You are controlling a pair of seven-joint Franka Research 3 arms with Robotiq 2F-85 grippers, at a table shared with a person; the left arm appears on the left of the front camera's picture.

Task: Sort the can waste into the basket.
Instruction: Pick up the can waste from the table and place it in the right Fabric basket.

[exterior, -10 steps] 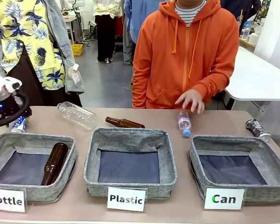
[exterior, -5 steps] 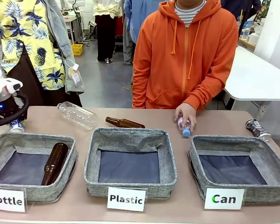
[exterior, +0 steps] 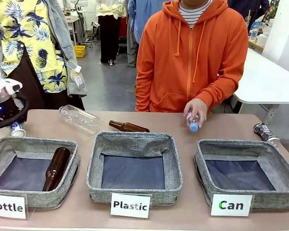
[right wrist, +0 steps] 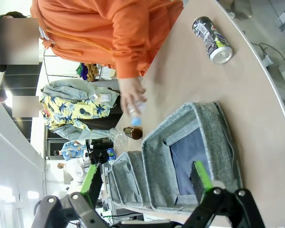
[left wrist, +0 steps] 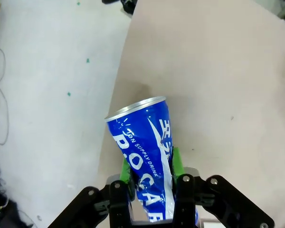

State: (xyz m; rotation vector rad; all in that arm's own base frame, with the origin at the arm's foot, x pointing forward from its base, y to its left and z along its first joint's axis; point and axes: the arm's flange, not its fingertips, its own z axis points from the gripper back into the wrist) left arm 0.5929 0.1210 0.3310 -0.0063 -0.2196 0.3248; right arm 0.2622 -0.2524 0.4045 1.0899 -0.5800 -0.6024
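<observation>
My left gripper (left wrist: 151,167) is shut on the dented blue can (left wrist: 145,152), with its green pads pressed on both sides and the silver end pointing away over the table edge. In the front view the blue can (exterior: 18,129) peeks out under my left arm at the far left. The black can (exterior: 263,131) lies on the table at the far right, behind the grey "Can" basket (exterior: 241,145). My right gripper (right wrist: 145,176) hangs open off to the side of the Can basket (right wrist: 213,128), with the black can (right wrist: 212,39) farther off.
The "Plastic" basket (exterior: 134,139) stands in the middle. The "Bottle" basket (exterior: 33,142) on the left holds a brown bottle (exterior: 56,167). Behind them lie a clear plastic bottle (exterior: 79,118) and a brown bottle (exterior: 128,127). A person's hand (exterior: 196,109) holds a small plastic bottle (exterior: 193,124).
My left gripper has closed on the blue can. The person's hand has come down on the small plastic bottle and lifted it off the table.
</observation>
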